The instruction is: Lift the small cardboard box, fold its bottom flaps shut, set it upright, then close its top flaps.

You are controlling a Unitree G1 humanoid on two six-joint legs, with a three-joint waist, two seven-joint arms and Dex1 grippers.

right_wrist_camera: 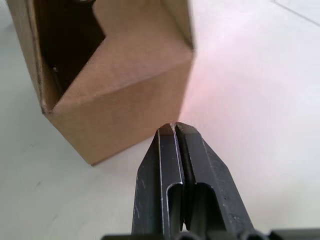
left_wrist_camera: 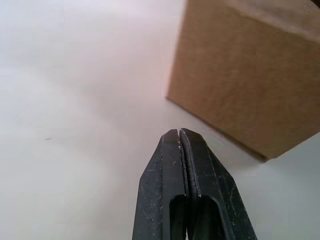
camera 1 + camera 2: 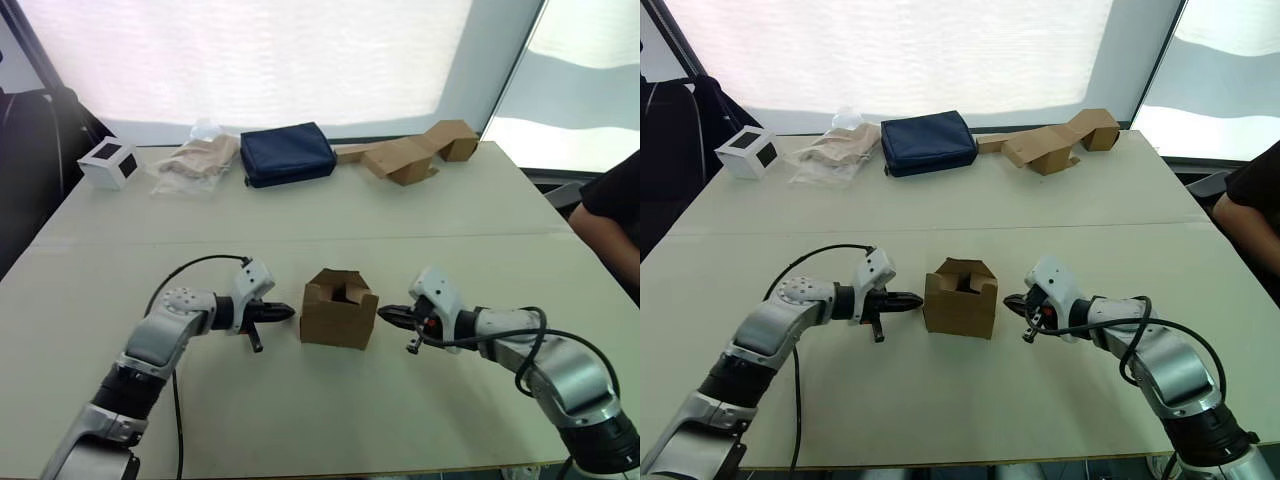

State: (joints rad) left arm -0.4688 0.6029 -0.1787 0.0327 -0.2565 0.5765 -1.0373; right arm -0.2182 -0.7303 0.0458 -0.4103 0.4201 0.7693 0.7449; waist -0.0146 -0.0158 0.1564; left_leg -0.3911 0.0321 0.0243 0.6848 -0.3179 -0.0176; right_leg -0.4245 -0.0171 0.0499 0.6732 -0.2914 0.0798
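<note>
**A:** Your small cardboard box (image 3: 338,310) stands upright on the table (image 3: 330,225), midway between your two arms. Your left gripper (image 3: 283,313) sits just beside its left wall and your right gripper (image 3: 387,314) just beside its right wall. Neither touches it, and both have their fingers pressed together, holding nothing.

**B:** So what can go wrong for me?

**A:** The top flaps (image 3: 343,285) are only half folded; there is a dark gap among them. If you push one in with a closed tip from one side alone, you likely slide or tip the light box rather than bend the flap.

**B:** And if I press from both sides?

**A:** Press unevenly and the box may twist, or a flap may tuck under its neighbour and jam the seam.
</note>
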